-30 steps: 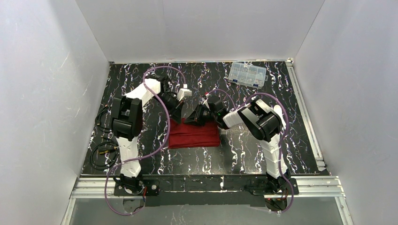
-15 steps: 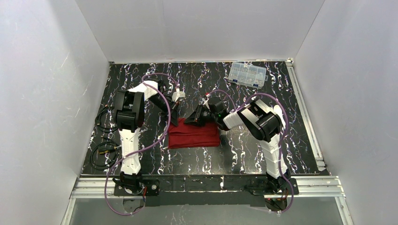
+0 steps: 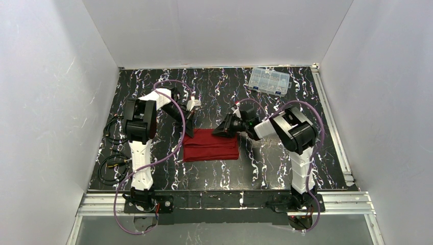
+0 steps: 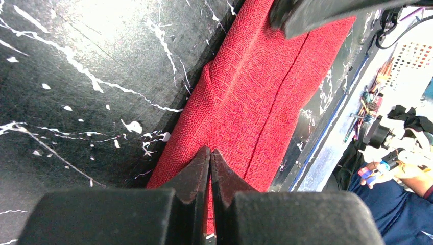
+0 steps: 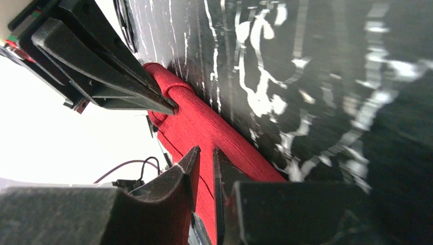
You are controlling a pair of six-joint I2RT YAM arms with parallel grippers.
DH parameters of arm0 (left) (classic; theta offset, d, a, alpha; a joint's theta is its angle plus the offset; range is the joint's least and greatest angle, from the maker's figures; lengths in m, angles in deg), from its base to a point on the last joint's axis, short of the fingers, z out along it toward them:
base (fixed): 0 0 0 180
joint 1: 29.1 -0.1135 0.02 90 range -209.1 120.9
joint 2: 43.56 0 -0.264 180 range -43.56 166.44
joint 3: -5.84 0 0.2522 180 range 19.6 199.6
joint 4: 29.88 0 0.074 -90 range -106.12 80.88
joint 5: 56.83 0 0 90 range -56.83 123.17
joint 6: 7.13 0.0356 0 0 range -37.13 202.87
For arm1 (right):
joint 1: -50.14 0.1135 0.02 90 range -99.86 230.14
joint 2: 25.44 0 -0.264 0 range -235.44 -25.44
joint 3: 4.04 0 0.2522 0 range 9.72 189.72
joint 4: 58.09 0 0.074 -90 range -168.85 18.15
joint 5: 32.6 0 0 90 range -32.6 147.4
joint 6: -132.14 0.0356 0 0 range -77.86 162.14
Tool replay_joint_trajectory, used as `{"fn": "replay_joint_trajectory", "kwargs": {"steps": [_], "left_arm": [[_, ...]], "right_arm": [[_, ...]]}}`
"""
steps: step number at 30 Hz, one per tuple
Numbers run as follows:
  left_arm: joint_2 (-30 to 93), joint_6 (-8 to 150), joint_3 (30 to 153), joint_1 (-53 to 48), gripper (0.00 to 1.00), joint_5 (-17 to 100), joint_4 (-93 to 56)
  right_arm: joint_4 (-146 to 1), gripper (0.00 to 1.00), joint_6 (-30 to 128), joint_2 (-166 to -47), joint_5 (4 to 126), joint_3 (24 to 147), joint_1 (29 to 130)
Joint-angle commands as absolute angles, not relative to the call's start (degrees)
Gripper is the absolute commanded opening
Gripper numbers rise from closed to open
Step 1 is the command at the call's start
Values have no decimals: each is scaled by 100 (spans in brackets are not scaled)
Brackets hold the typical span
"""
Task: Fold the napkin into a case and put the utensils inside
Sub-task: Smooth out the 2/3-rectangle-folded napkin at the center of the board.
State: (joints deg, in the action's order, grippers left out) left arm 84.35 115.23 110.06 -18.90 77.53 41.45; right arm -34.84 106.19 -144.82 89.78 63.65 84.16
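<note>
The left end effector (image 4: 210, 152) is clamped on the napkin (image 4: 255, 87). The right end effector (image 5: 205, 153), jaws slightly apart, should close on cloth under its tips before both lift evenly.

White-black arms (image 3: 139, 159), purple cables (image 3: 117, 196), black fingers (image 4: 190, 179)

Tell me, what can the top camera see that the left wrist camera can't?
Only the top view: the clear compartment box by the far edge. Only the left wrist view: the weave of the napkin up close and a person in blue beyond the table. Both: the red napkin on the black marbled table, with the left tool at its corner.
</note>
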Motion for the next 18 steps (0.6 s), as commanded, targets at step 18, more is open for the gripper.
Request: {"fn": "replay_joint_trajectory", "kwargs": {"steps": [18], "left_arm": [[8040,11814,10689,-1872,0,6830,3890]], "right_arm": [[-6232,32,8577,-13260,8959,6163,7114]]}}
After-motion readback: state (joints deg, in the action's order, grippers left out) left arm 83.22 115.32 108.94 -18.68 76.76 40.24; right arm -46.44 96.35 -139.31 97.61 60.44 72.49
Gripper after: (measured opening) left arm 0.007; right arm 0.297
